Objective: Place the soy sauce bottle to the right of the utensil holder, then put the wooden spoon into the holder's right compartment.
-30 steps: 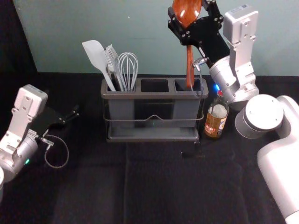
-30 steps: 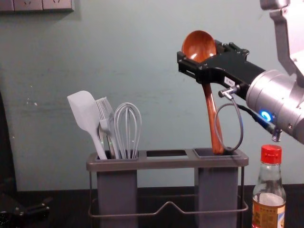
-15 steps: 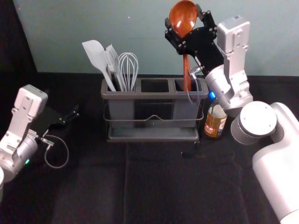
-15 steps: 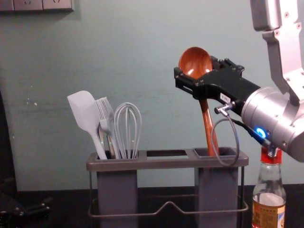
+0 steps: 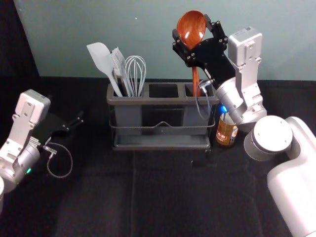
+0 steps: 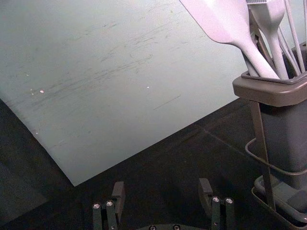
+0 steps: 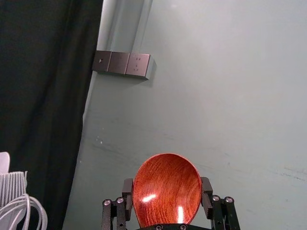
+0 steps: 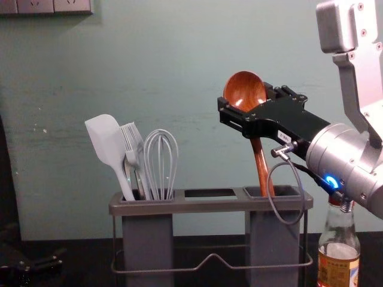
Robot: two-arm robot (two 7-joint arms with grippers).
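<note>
In the head view my right gripper (image 5: 191, 26) is above the right end of the utensil holder (image 5: 163, 101), shut on the bowl of the wooden spoon (image 5: 196, 81). The right wrist view has the right gripper (image 7: 167, 189) with a finger on each side of the bowl. In the chest view the spoon handle (image 8: 261, 164) slants down, its lower end inside the right compartment (image 8: 272, 239). The soy sauce bottle (image 5: 226, 132) stands upright just right of the holder, partly behind the right arm. My left gripper (image 5: 78, 122) is parked at the left; in its wrist view the left gripper (image 6: 162, 189) is open.
A white spatula (image 8: 106, 140), a brush (image 8: 134, 149) and a whisk (image 8: 160, 161) stand in the holder's left compartment. The wall (image 5: 148, 39) rises behind the table. The forearm passes close over the bottle's cap.
My right gripper has come down and slightly left with the spoon, and the handle sits lower in the right compartment. The right arm now covers the bottle's top in the head view.
</note>
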